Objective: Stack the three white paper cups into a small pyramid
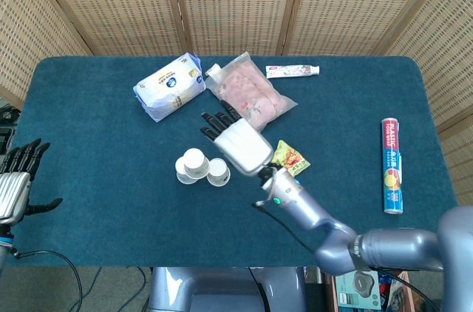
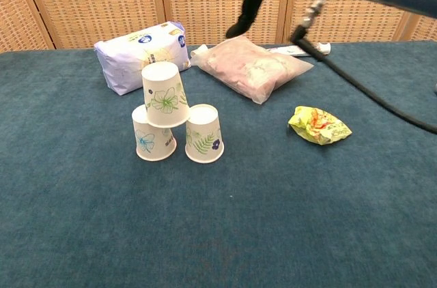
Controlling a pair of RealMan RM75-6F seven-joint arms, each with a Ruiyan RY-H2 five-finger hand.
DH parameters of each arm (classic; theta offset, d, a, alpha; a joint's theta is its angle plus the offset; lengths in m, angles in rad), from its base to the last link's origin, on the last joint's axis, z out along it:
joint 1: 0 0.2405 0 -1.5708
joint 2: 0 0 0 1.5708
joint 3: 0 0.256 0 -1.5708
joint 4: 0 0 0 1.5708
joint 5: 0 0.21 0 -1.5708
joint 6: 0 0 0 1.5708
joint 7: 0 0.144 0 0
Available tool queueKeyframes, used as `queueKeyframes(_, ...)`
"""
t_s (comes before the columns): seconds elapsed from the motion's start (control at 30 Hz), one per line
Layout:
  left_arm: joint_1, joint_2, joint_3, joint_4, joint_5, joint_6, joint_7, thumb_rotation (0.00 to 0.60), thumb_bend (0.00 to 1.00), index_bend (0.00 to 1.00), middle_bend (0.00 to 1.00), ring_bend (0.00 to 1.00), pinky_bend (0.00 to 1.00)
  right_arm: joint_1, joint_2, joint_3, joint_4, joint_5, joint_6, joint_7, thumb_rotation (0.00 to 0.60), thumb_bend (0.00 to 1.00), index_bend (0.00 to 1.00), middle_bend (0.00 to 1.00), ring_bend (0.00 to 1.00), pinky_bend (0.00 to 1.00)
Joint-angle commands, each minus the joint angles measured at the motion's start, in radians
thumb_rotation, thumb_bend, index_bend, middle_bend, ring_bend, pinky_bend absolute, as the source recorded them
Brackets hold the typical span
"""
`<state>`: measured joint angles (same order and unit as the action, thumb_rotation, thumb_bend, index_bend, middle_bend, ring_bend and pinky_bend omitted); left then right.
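My right hand [image 1: 238, 143] hovers empty, fingers spread, to the right of and behind the three stacked paper cups [image 2: 175, 124]; my left hand [image 1: 16, 182] rests open.

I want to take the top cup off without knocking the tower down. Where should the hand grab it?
Probably by its upper wall, near the flat base that faces up, coming straight down from above. The top cup sits upside down and slightly tilted on the two lower cups, so a sideways push could topple them. The right hand is already raised, with its fingers spread and holding nothing.
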<state>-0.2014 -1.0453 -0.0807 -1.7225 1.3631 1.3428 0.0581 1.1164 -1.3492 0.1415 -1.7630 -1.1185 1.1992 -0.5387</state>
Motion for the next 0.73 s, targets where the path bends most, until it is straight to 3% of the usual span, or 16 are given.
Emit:
queueKeyframes(0.03, 0.002, -0.007, 0.016, 0.019, 0.046, 0.008, -0.024, 0.600, 0.12, 0.00, 0.00, 0.00, 0.00, -0.215, 0.130, -0.123, 0.054, -0.237, 0.196, 0.201, 0.600, 0.23, 0.24, 0.15, 0.14, 0.06)
queueKeyframes(0.13, 0.012, -0.027, 0.021, 0.038, 0.074, 0.039, -0.028, 0.600, 0.12, 0.00, 0.00, 0.00, 0.00, -0.329, 0.181, -0.181, 0.049, -0.226, 0.253, 0.202, 0.600, 0.11, 0.10, 0.02, 0.02, 0.00)
queueKeyframes(0.23, 0.023, -0.069, 0.021, 0.075, 0.118, 0.090, -0.055, 0.600, 0.12, 0.00, 0.00, 0.00, 0.00, -0.428, 0.224, -0.219, -0.026, -0.176, 0.290, 0.171, 0.600, 0.01, 0.00, 0.00, 0.00, 0.00)
queueKeyframes(0.33, 0.033, -0.103, 0.024, 0.117, 0.146, 0.126, -0.073, 0.600, 0.12, 0.00, 0.00, 0.00, 0.00, -0.518, 0.228, -0.243, -0.049, -0.172, 0.347, 0.175, 0.600, 0.00, 0.00, 0.00, 0.00, 0.00)
queueKeyframes(0.47, 0.041, -0.117, 0.031, 0.139, 0.151, 0.134, -0.061, 0.600, 0.12, 0.00, 0.00, 0.00, 0.00, -0.643, 0.192, -0.274, 0.010, -0.177, 0.409, 0.238, 0.600, 0.00, 0.00, 0.00, 0.00, 0.00)
queueKeyframes(0.73, 0.039, -0.135, 0.024, 0.172, 0.125, 0.114, -0.073, 0.600, 0.12, 0.00, 0.00, 0.00, 0.00, -0.758, 0.121, -0.273, 0.130, -0.209, 0.431, 0.305, 0.600, 0.00, 0.00, 0.00, 0.00, 0.00)
